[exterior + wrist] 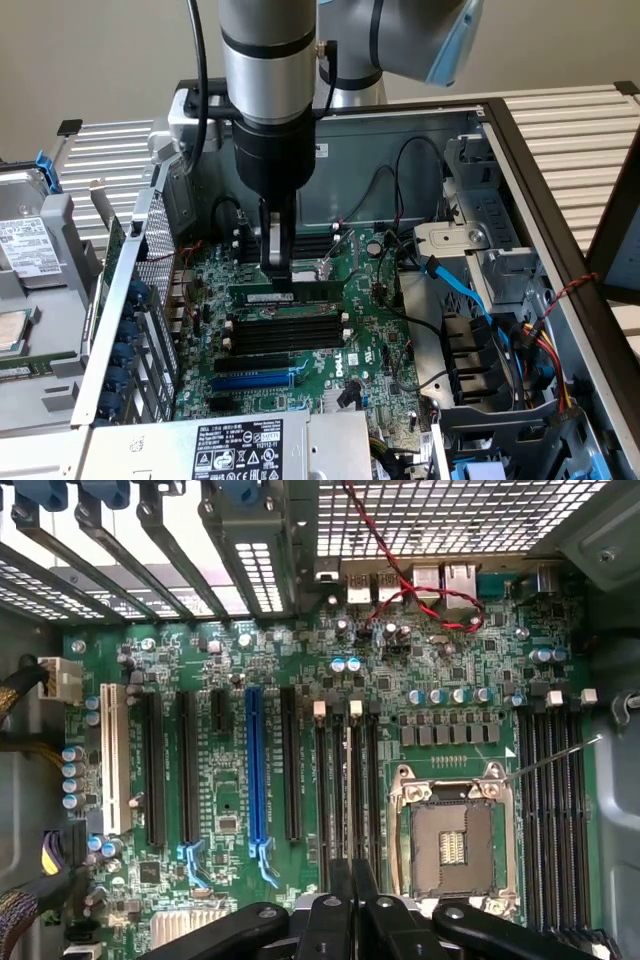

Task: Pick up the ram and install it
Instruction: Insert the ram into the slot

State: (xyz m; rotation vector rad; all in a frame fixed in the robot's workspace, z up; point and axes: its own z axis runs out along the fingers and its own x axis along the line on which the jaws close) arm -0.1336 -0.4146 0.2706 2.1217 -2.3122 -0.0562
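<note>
Ram (300,296): install step, seating into the motherboard (372,335).
Claw (278,277) clenched on the stick's top edge; seating likely calls for a straight, even press.

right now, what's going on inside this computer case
A robot arm's gripper hangs down inside an open computer case. Its jaws are shut, with their tips at the top edge of the green ram stick. The stick hangs from the gripper above the black memory slots on the motherboard. It is not seated yet. The memory slots below it look empty.
</note>
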